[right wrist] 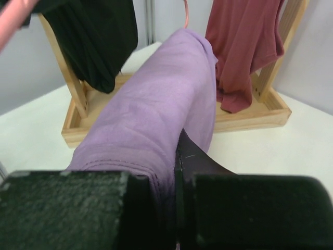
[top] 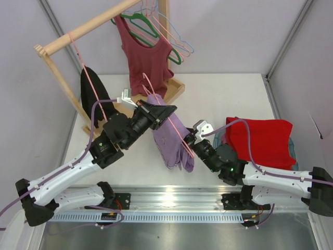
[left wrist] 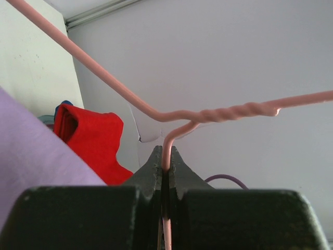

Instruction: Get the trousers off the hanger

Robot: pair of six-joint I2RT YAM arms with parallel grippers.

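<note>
Your left gripper (left wrist: 165,159) clamps the hanger (left wrist: 223,112) wire; your right gripper (right wrist: 177,156) pinches the trousers (right wrist: 156,99). If you pull sideways, the thin wire may twist free, or the fabric may snag.

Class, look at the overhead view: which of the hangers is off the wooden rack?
The pale pink hanger carrying the lilac trousers, clamped in the left claw; every other hanger hangs from the rack.

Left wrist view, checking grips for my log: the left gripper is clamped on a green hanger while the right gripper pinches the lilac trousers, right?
No: the left wrist view shows the left gripper clamped on the pale pink hanger, not green. The right gripper does pinch the lilac trousers.
</note>
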